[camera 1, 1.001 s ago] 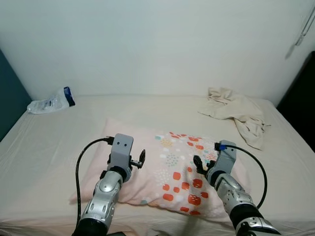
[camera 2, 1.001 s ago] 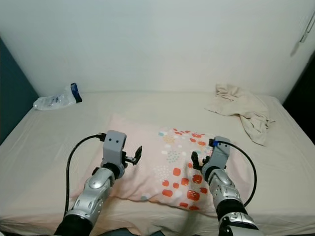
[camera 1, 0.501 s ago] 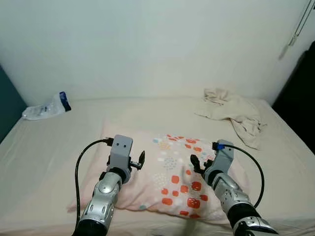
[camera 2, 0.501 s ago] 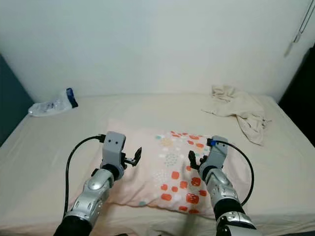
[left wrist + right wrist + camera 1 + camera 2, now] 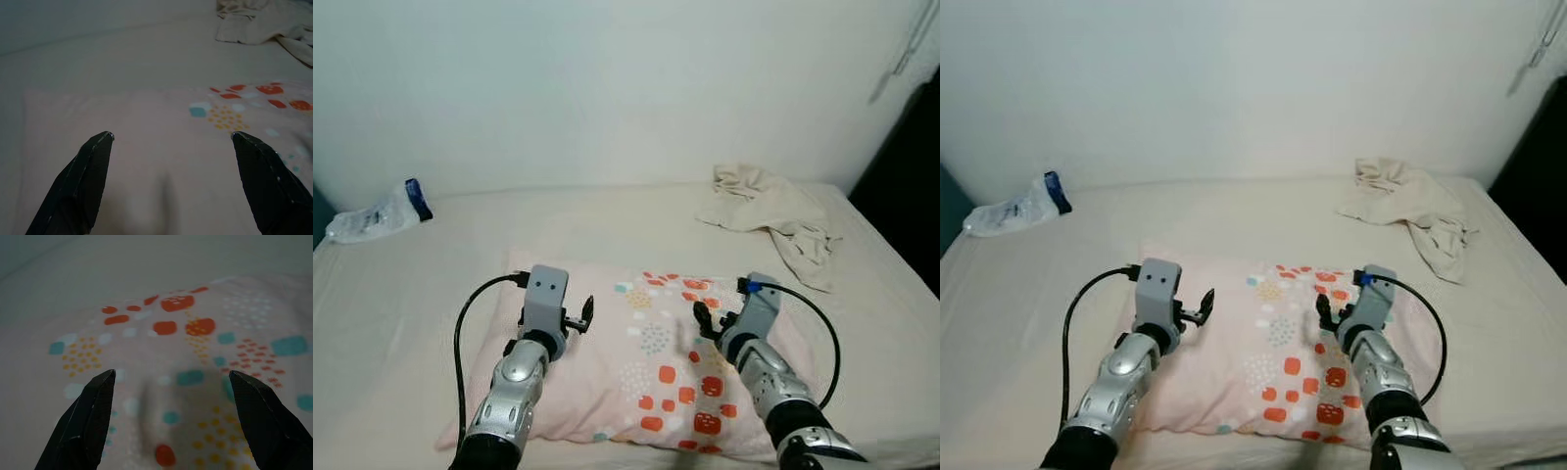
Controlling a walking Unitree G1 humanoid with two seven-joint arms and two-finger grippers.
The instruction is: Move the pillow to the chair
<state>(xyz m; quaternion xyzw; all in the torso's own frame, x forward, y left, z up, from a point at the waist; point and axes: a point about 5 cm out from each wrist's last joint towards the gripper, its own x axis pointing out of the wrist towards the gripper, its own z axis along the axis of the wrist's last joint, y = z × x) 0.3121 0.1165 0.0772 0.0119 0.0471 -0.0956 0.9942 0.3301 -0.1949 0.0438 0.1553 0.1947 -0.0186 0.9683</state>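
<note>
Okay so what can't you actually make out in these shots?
- Pillow: near edge hidden behind both arms, eye views.
- Bag far left: label too small to read.
- Dark object at right: cut off by the frame edge.
- Cloth: too crumpled to identify.

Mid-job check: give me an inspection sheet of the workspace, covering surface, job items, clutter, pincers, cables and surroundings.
Surface: bed with a beige sheet, lightly creased.
Job's things: pillow, pink with orange and teal patches, lying flat on the near part of the bed; chair: nothing seen.
Clutter: crumpled beige cloth at the far right; plastic bag with a blue part at the far left.
Pincers: left pincer open above the pillow's left half; right pincer open above its patterned right half; neither grips it.
Cables: black cable looping off the left wrist; another off the right wrist.
Surroundings: plain white wall behind the bed.
</note>
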